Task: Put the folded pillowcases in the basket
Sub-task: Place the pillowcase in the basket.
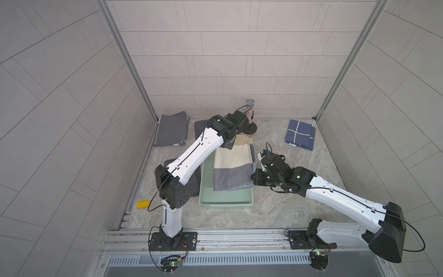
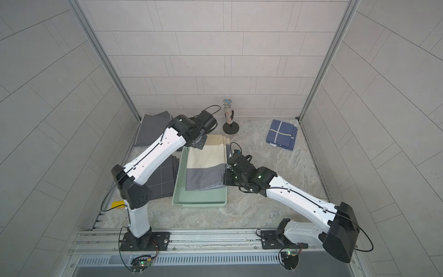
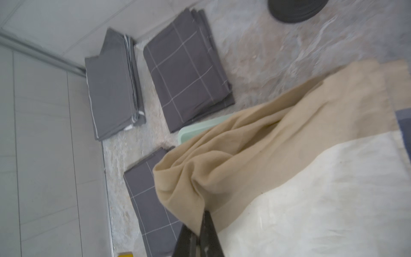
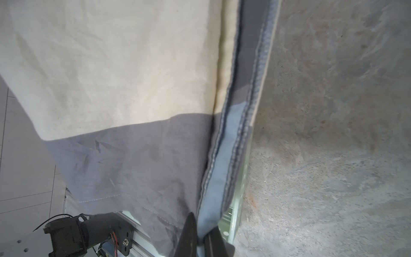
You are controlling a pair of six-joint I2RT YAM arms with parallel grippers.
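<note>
Between the left hand [image 3: 198,231] and the right hand [image 4: 201,238], over the basket [image 1: 225,200]: the folded pillowcase [image 1: 233,163], banded tan, cream and grey. Held at two points. Clenched at the left hand on the tan far corner, with cloth bunched into deep folds just ahead of the fingertips. Clenched at the right hand on the blue-grey stitched edge at the grey near corner, right above the basket's perforated wall. Grey end over the basket floor, tan end reaching past the far rim near the left hand. Cannot tell whether resting on that floor or lifted off it. A bare strip of mint floor showing back from both hands, toward the arm bases.

To the outer side of the left hand, on the marbled desk [image 1: 287,203]: a dark checked cloth [image 3: 186,73] just beside the basket's far corner, a second checked cloth [image 3: 153,211] alongside its long wall, and a plain grey cloth [image 3: 111,89] against the side wall. Just beyond the left hand, a glittery microphone [image 2: 227,110] upright on a round black stand. Well beyond the right hand, apart from everything, a navy folded cloth [image 1: 300,134]. Far back from the left hand, near the desk's edge, a small yellow block [image 1: 143,204].
</note>
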